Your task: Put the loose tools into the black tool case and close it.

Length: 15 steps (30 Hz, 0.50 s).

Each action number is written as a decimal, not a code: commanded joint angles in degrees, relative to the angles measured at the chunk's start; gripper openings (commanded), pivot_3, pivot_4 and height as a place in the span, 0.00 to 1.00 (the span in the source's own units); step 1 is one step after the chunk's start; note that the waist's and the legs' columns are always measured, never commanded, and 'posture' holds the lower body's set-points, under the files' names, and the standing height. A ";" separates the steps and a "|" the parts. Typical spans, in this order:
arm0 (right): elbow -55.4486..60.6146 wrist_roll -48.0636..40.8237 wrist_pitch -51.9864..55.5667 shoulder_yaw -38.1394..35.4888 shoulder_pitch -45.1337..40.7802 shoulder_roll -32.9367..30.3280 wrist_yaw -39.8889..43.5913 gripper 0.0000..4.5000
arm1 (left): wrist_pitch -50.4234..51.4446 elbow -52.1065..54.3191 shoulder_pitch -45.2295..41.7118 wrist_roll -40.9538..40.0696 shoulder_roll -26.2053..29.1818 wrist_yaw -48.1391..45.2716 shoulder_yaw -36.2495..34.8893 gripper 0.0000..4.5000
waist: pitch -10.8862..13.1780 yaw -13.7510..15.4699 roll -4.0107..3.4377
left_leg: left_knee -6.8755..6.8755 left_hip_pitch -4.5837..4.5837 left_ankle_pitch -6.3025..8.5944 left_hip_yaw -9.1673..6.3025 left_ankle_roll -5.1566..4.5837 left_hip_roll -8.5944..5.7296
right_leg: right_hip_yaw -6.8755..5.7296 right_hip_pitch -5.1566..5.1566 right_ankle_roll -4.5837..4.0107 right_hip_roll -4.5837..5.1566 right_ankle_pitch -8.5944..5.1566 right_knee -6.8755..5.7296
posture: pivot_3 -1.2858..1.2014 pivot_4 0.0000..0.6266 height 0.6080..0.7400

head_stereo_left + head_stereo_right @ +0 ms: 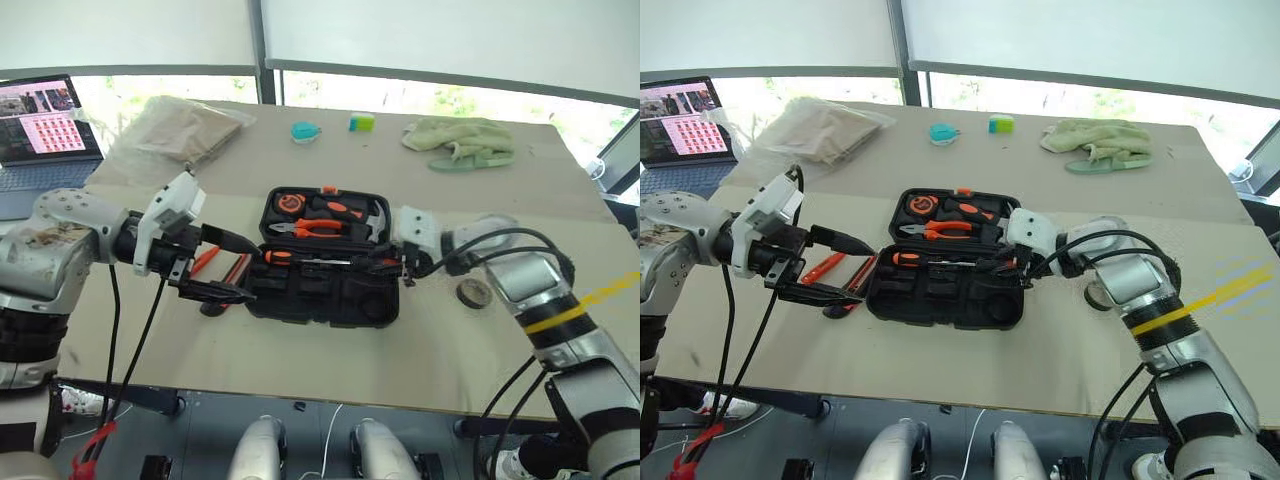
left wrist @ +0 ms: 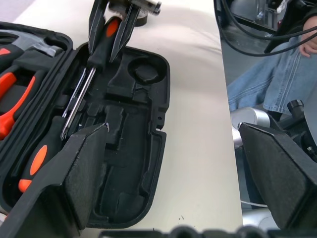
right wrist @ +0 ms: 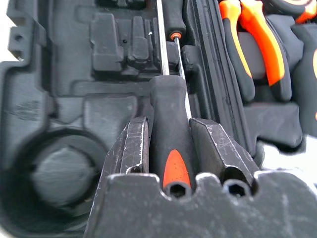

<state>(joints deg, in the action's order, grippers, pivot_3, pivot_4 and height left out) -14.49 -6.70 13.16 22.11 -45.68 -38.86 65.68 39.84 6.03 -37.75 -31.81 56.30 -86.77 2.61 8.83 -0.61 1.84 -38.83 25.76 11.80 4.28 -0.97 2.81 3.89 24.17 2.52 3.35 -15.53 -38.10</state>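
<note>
one screwdriver (image 3: 170, 129) between right jaws

Beige table (image 1: 480, 200) below bright windows (image 1: 450, 100)

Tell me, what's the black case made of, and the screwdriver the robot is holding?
The case looks like hard moulded plastic: matte black with shaped slots. The screwdriver in the right gripper seems to have a black plastic or rubbery handle with an orange inset, and a shiny, probably steel shaft.
</note>
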 commanded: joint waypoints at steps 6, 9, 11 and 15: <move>-2.11 2.00 -4.90 -1.70 -0.94 2.76 2.67 0.22 | -0.08 0.95 -1.29 -1.01 -1.46 1.63 -0.93 1.00 | 0.00 -0.13 0.00 | 0.00 -0.01 -0.01 0.02 0.02 0.00 | 0.00 0.00 -0.01 -0.01 0.01 -0.04 | 0.52 0.24 1.00; 0.23 2.44 -0.87 -1.70 -0.69 4.02 1.09 0.22 | -0.26 0.33 -2.05 -0.76 -1.78 1.56 -0.53 1.00 | 0.00 -0.13 0.00 | 0.00 -0.01 -0.01 0.01 0.02 0.01 | 0.00 0.01 -0.01 -0.01 0.01 -0.04 | 0.52 0.24 1.00; 0.05 3.17 0.41 -1.54 -0.70 4.51 0.64 0.22 | -0.56 0.15 -2.16 -0.55 -1.88 1.41 -0.35 1.00 | 0.00 -0.24 0.00 | 0.00 -0.02 -0.01 0.00 0.02 0.02 | 0.00 0.01 -0.02 -0.02 0.01 -0.07 | 0.52 0.24 1.00; -1.30 5.05 1.13 -1.60 -0.89 5.12 -0.17 0.22 | -0.66 -0.26 -2.96 -0.33 -2.44 1.62 -0.02 1.00 | 0.00 -0.20 0.00 | 0.00 -0.03 -0.02 0.01 0.03 0.01 | 0.00 0.01 -0.02 -0.02 0.01 -0.09 | 0.52 0.24 1.00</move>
<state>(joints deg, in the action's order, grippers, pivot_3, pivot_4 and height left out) -16.18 -2.32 13.63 21.91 -45.89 -33.70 66.08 39.88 5.54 -38.73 -31.66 54.03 -85.13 3.32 8.83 -0.81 1.84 -38.84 25.73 11.78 4.30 -0.94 2.82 3.88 24.17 2.50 3.33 -15.52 -38.18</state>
